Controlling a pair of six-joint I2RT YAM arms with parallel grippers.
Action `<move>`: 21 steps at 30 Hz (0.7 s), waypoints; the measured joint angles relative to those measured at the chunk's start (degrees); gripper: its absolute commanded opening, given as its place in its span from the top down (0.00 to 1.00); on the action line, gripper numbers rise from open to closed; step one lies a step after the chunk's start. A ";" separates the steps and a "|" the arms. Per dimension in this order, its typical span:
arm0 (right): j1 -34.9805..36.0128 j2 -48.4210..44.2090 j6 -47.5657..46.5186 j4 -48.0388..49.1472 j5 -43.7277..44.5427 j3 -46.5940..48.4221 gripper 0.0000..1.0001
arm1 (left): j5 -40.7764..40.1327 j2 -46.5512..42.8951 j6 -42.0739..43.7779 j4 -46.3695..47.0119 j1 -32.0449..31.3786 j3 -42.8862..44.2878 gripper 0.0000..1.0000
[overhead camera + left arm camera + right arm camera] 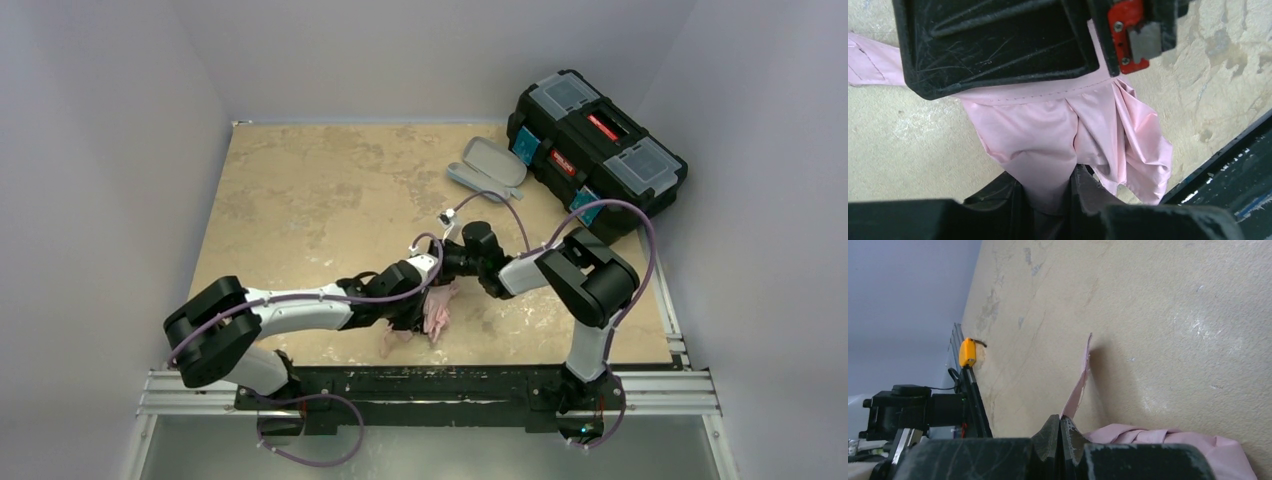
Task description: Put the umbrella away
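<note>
The umbrella (437, 312), a crumpled pink bundle, is seen near the bench's (300, 200) front edge. Its fabric is pinched in the left gripper's (1048, 195) narrowed jaws. A thin flap is clamped in the right gripper's (1060, 427) closed jaws.

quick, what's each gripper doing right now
left gripper: closed on the pink fabric of the umbrella
right gripper: shut, pinching a thin strip of that fabric

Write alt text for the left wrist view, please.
The left gripper pinches a bunched fold of the pale pink fabric folding umbrella lying on the mottled beige table. A black plastic housing with a red block fills the top, over the fabric.
</note>
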 measured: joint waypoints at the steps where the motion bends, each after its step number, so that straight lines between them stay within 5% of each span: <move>1: 0.00 -0.46 -0.17 -1.90 0.00 0.57 1.00 | -0.81 -0.04 0.20 -0.22 -0.57 0.09 1.00; 11: 0.48 -4.96 -5.60 -31.78 -0.98 14.05 1.00 | -25.03 4.96 4.22 -15.30 -12.92 10.10 1.00; 21: 0.85 -4.61 -8.24 -47.89 -2.08 26.14 1.00 | -46.58 18.84 6.64 -29.11 -22.05 21.97 1.00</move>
